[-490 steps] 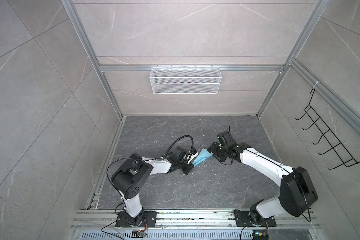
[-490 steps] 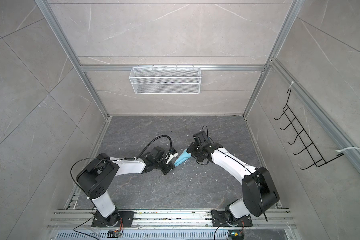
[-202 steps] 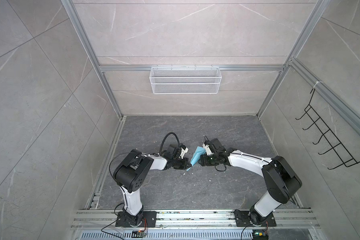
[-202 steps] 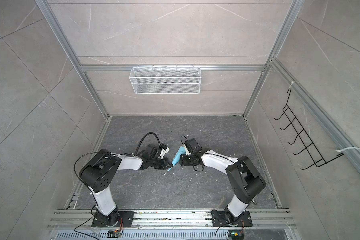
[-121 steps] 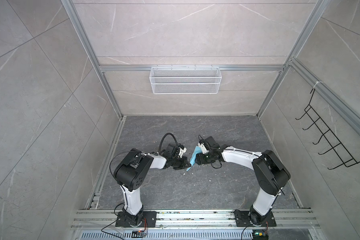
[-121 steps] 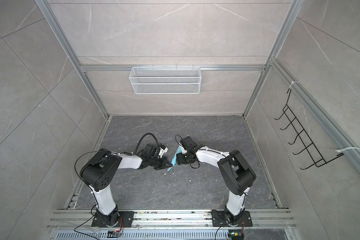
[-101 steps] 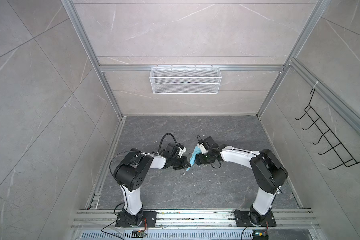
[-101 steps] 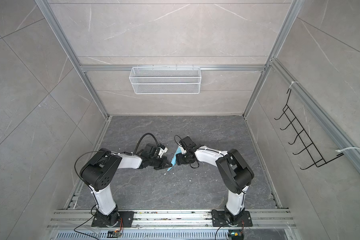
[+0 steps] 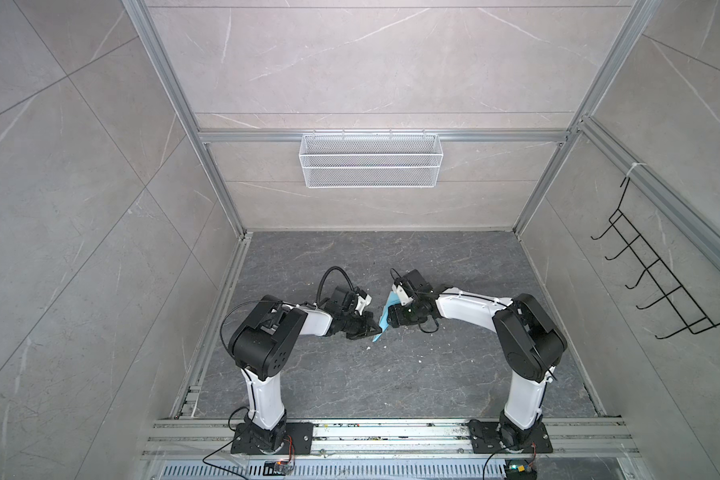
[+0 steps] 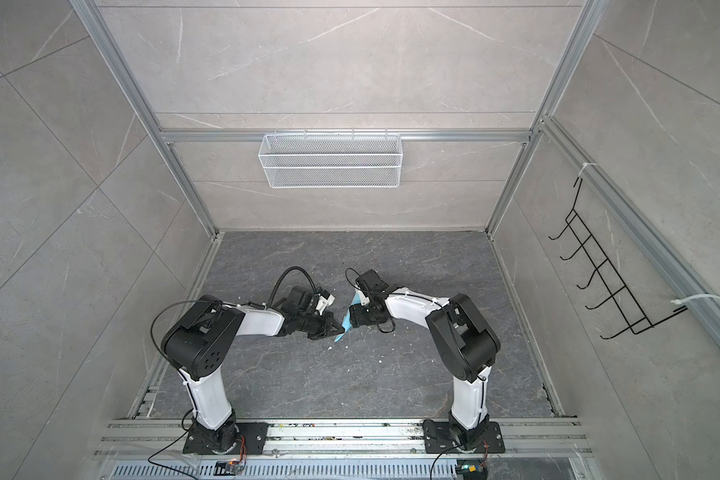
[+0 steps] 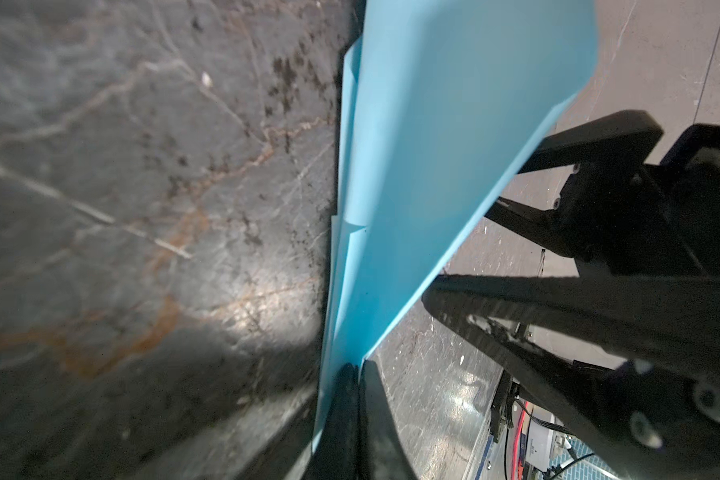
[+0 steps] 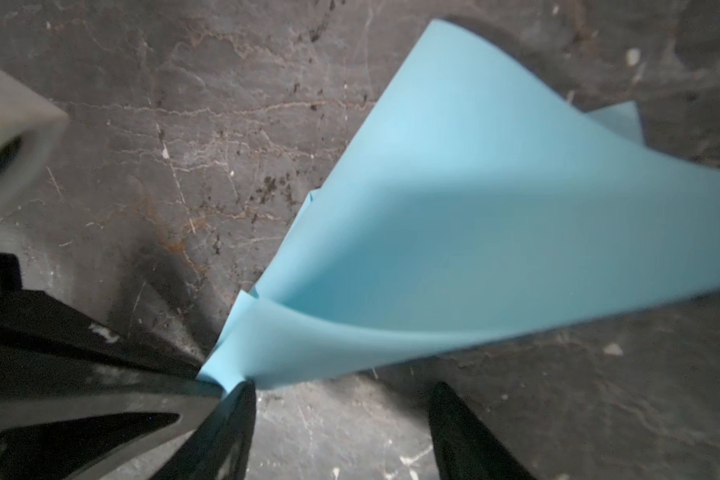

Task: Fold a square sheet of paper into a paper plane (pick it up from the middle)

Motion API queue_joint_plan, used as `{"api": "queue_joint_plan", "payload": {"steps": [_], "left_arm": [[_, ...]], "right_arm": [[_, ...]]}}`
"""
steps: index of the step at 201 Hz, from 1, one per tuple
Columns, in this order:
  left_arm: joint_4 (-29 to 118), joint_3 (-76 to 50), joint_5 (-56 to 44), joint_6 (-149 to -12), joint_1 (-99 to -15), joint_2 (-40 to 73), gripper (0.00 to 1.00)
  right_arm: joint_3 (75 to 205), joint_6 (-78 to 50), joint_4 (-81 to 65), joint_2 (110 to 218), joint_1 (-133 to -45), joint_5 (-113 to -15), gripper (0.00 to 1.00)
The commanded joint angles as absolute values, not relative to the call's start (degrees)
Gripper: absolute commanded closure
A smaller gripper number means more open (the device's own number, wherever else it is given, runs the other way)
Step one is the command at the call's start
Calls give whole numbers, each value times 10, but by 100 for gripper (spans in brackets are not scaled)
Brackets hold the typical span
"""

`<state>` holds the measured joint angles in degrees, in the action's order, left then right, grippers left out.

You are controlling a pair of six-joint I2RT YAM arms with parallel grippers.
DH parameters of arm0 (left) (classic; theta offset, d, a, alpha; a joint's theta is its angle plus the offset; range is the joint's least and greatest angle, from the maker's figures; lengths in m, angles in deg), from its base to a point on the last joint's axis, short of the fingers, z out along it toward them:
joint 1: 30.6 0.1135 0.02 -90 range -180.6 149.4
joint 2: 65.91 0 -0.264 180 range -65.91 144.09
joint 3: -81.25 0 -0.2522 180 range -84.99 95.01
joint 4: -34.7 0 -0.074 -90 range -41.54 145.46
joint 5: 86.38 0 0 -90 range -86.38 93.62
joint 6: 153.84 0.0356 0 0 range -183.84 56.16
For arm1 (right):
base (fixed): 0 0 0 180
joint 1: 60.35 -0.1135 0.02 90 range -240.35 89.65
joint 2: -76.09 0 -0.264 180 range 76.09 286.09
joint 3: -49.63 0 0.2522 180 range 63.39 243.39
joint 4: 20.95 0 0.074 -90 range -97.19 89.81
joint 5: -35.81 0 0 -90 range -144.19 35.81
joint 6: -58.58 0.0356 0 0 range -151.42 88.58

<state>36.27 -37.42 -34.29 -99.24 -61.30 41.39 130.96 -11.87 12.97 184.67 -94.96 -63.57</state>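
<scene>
My left gripper pinches the paper plane by its tip so it cannot fall; my right gripper is wide apart, holding nothing

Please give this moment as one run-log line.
left tool: shut on folded blue paper | right tool: open, not holding paper

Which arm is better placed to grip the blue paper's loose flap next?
Right, probably. The right gripper stands open beside the folded paper; the left gripper is shut on its tip, anchoring it.
</scene>
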Motion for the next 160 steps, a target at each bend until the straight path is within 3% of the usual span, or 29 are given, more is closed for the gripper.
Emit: {"api": "queue_joint_plan", "payload": {"steps": [1, 160], "left_arm": [[389, -371, -321, -999, -609, 434, 100], [369, -387, -309, -1030, -604, 438, 97]], "right_arm": [[1319, -102, 177, 1877, -952, -601, 31], [1365, -99, 253, 1947, -973, -542, 30]]}}
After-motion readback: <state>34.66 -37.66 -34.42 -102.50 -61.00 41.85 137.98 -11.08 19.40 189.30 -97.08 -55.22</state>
